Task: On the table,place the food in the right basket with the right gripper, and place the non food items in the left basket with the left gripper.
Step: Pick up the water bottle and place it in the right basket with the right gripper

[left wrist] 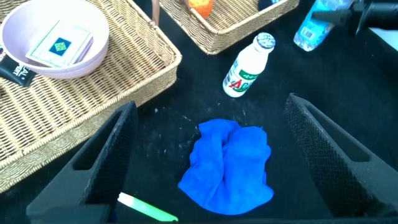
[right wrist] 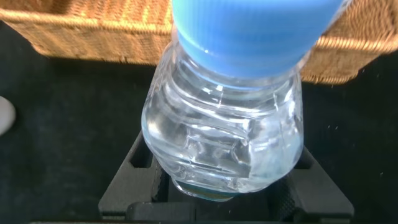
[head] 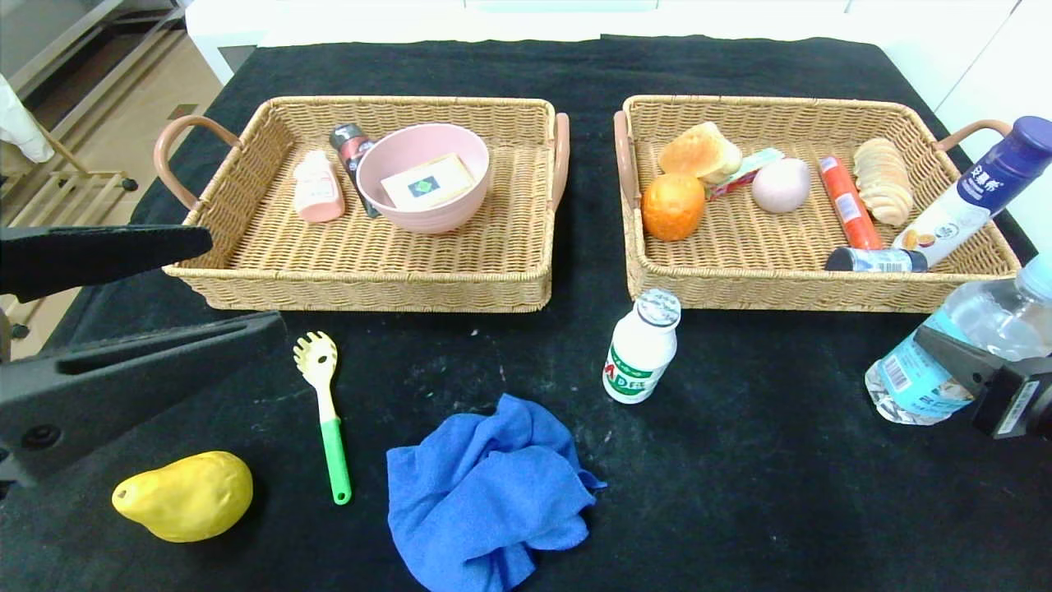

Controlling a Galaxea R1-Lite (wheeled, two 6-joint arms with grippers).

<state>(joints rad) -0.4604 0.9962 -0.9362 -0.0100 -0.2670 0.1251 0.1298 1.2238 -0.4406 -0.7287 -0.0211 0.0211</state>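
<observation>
Clear plastic fills the right wrist view: the water bottle [right wrist: 227, 118] sits clamped between the fingers of the right gripper [head: 957, 362], the jaws drawn in tight on its lower body, and it looks lifted off the table [head: 740, 493], tilted with its pale-blue cap up and away from the robot. From that gripper the right basket [head: 970, 275] lies at about eleven o'clock, just beside the bottle, its near rim between bottle and floor of the basket; so the coming carry is, I judge, a short one up over the rim and down among the food already in there. The bottle's long axis runs from roughly seven o'clock at the base to one o'clock at the cap, which suits laying it alongside the white bottle [head: 962, 205] propped on the basket's right edge, though it could knock that one. Other food waits on the cloth: the small green-labelled bottle [head: 642, 345] stands at about nine o'clock of the right gripper, well apart, and the yellow pear [head: 185, 496] lies far across, nearer the left arm. The left gripper [head: 123, 321] hangs spread wide and empty over the left front of the table, to the left of the blue cloth [left wrist: 229, 165].
</observation>
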